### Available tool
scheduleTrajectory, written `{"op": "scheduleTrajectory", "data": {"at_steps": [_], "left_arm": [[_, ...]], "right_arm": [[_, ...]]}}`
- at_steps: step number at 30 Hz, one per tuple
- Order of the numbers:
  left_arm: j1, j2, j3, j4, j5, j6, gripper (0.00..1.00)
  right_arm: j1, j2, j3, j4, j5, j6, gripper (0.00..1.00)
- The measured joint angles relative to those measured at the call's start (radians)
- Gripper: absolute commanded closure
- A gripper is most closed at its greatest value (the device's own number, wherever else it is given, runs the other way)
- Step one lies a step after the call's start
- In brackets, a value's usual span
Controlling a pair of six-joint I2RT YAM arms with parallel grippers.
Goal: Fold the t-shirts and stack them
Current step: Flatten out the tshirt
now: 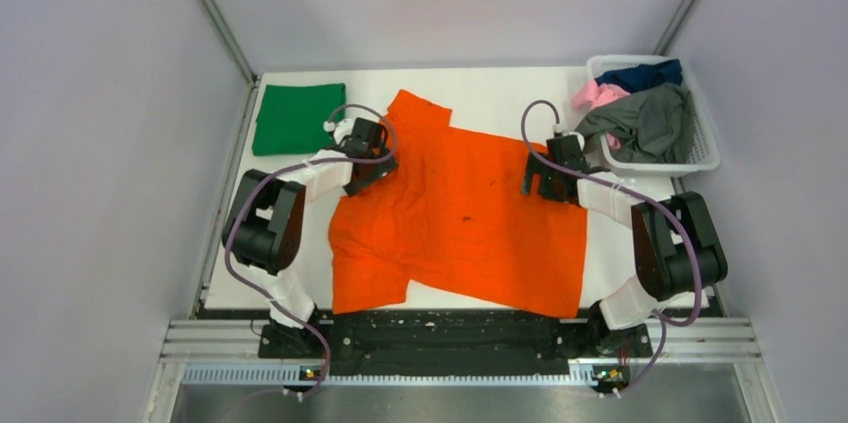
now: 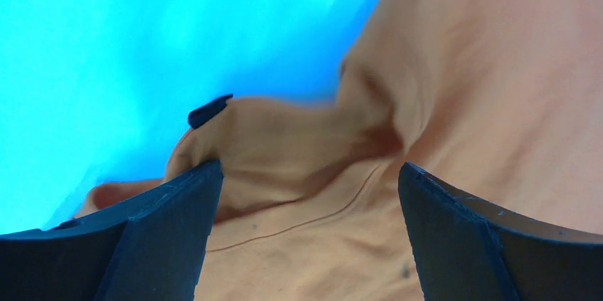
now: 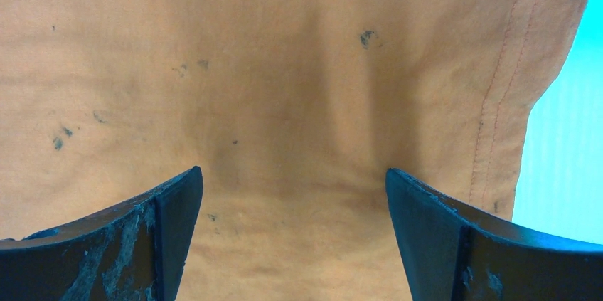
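The orange t-shirt (image 1: 460,213) with tiny dark specks lies spread over the middle of the table. My left gripper (image 1: 372,165) is open, low over its left edge near the collar and sleeve; the wrist view shows rumpled orange cloth (image 2: 313,194) between the spread jaws. My right gripper (image 1: 540,178) is open, low over the shirt's right edge; flat orange cloth (image 3: 291,137) with a stitched hem lies between its jaws. A folded green t-shirt (image 1: 297,117) lies at the back left.
A white lattice basket (image 1: 704,148) at the back right holds grey (image 1: 645,123), pink (image 1: 596,95) and navy (image 1: 640,74) shirts. Bare white table (image 1: 490,93) shows behind the orange shirt. Grey walls enclose the table on three sides.
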Motion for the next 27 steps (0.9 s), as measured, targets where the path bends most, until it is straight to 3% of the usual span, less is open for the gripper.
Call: {"op": "scheduleTrajectory", "data": {"at_steps": [12, 16, 21, 24, 27], "left_arm": [[0.010, -0.213, -0.118, -0.315, -0.218, -0.156, 0.01], [0.014, -0.300, -0.120, -0.330, -0.246, -0.156, 0.01], [0.046, -0.294, -0.112, -0.215, -0.169, -0.057, 0.04], [0.091, -0.194, -0.048, -0.160, -0.090, 0.011, 0.16], [0.131, -0.082, 0.038, -0.120, 0.005, 0.064, 0.20]], "right_arm": [[0.000, 0.016, 0.021, -0.018, 0.013, -0.007, 0.01], [0.000, 0.016, 0.022, -0.021, 0.013, -0.012, 0.01], [0.000, 0.015, 0.022, -0.027, 0.012, -0.033, 0.01], [0.000, 0.015, 0.022, -0.031, 0.012, -0.047, 0.01], [0.000, 0.015, 0.023, -0.034, 0.012, -0.056, 0.01]]}}
